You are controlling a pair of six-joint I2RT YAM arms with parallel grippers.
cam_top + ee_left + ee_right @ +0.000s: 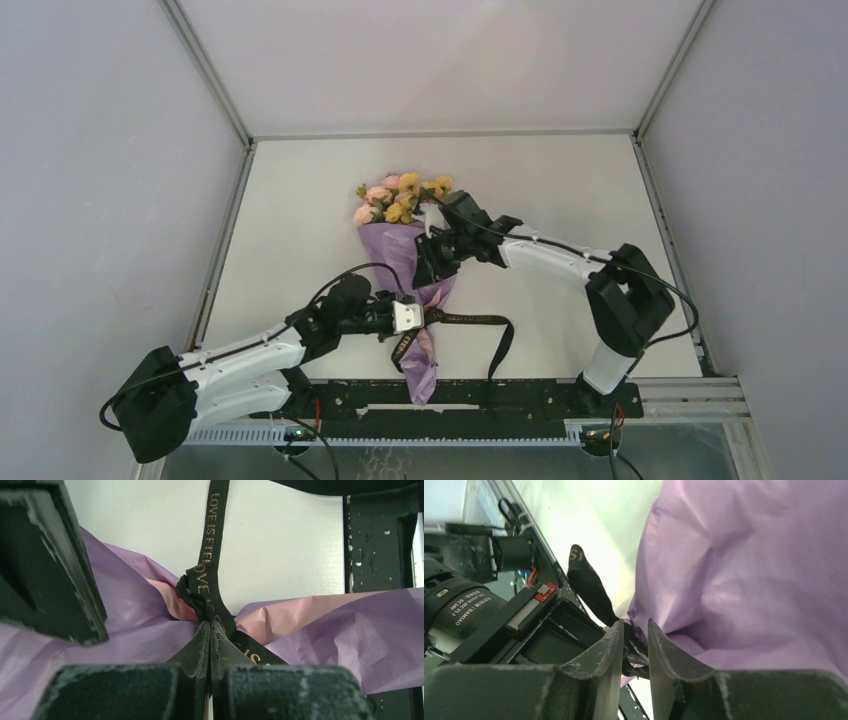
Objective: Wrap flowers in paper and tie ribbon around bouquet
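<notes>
At the knot (196, 599), our left gripper (210, 630) pinches the narrow black ribbon (205, 575); right gripper (635, 626) hold unclear; we should tighten gently.

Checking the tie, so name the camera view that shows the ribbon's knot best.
The left wrist view: the knot sits close-up near the centre, cinching the paper, lettering legible. The top external view shows the ribbon from afar, a long tail trailing right; the right wrist view catches just one tail end.

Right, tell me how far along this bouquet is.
Done: flowers wrapped in paper, ribbon twisted round the waist. In hand: left gripper shut on the ribbon at that twist, right gripper beside the paper. To do: probably tightening the knot.
</notes>
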